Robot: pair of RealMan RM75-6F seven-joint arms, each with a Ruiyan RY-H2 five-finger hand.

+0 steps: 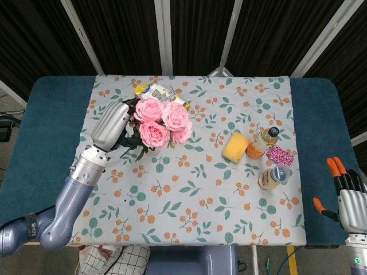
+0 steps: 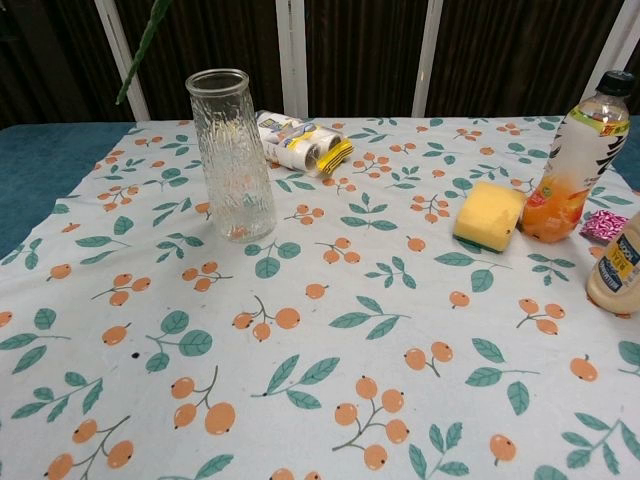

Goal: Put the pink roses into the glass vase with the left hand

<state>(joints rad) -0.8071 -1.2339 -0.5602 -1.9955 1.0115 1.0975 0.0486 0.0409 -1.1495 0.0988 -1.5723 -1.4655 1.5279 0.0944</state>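
Note:
My left hand (image 1: 110, 127) grips the bunch of pink roses (image 1: 161, 122) by its leafy stems, raised high over the table's left half. In the head view the blooms cover the glass vase. The chest view shows the ribbed glass vase (image 2: 231, 152) standing upright and empty on the cloth. Only a green stem tip (image 2: 139, 47) of the roses hangs at the top left there, up and to the left of the vase's mouth. My right hand (image 1: 347, 195) is at the table's near right corner, fingers apart, holding nothing.
A yellow-and-white snack packet (image 2: 300, 143) lies behind the vase. At the right stand a yellow sponge (image 2: 488, 215), an orange juice bottle (image 2: 572, 160), a small pale bottle (image 2: 618, 265) and a pink patterned item (image 1: 280, 155). A floral tablecloth (image 2: 330, 380) covers the table.

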